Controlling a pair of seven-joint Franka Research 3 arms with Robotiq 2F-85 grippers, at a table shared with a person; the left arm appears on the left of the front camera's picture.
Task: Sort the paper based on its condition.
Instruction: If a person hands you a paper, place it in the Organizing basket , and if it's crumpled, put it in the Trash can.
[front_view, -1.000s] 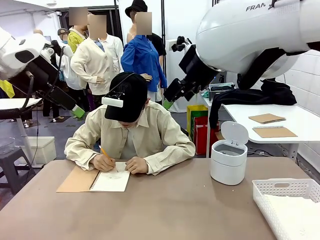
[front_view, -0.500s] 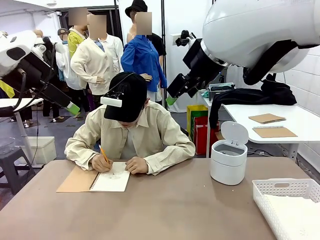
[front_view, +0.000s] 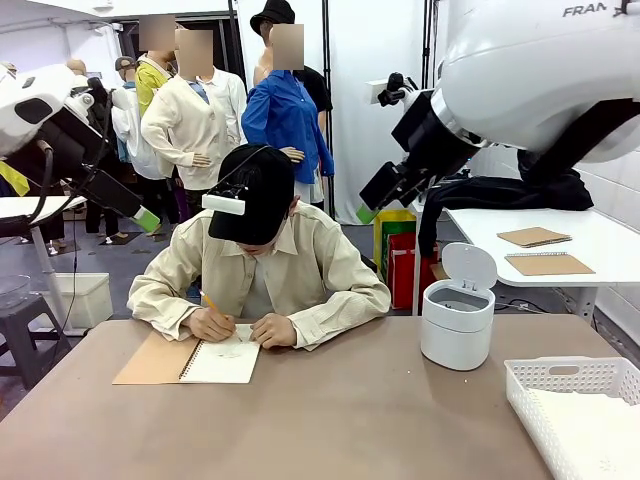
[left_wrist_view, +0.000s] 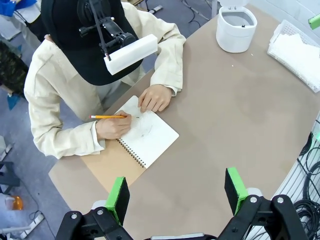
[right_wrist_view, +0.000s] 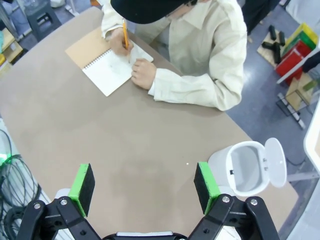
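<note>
Left and right jaws hang released and empty above the worktop (front_view: 380, 420). Paper (front_view: 585, 435) lies in the white tray (front_view: 565, 367) at its near right corner; farther off, a person's hand (front_view: 210, 325) pencils in a notebook (front_view: 225, 365).

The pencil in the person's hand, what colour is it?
The pencil is orange-yellow, clearest in the left wrist view.

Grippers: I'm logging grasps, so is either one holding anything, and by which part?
Nothing is held: the left gripper and the right gripper are both open and empty.
</note>
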